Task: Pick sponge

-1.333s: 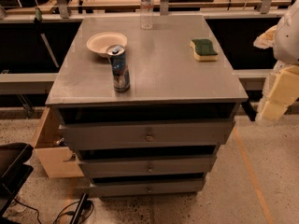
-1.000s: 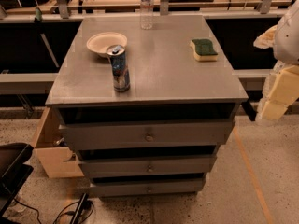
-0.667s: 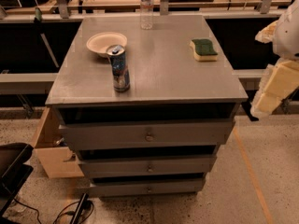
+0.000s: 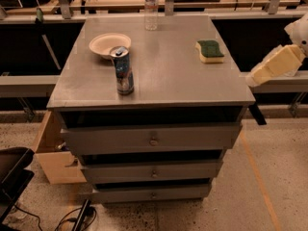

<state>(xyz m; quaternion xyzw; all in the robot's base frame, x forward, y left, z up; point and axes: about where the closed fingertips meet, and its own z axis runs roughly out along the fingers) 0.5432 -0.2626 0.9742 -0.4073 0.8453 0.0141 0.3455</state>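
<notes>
The sponge (image 4: 210, 51) lies on the grey cabinet top (image 4: 163, 76) near its right edge, dark green side up over pale yellow foam. My gripper (image 4: 260, 75) with pale yellow pads hangs off the right side of the cabinet, right of and a little nearer than the sponge, apart from it and holding nothing.
A blue drink can (image 4: 123, 71) stands at the left front of the top. A white bowl (image 4: 109, 44) sits behind it. A clear plastic bottle (image 4: 151, 6) stands at the far edge. Grey drawers (image 4: 153, 139) below; an open wooden drawer box (image 4: 55, 153) at lower left.
My gripper has moved level and tilted, its pads swinging toward the cabinet. The sponge, can, bowl and bottle have not moved.
</notes>
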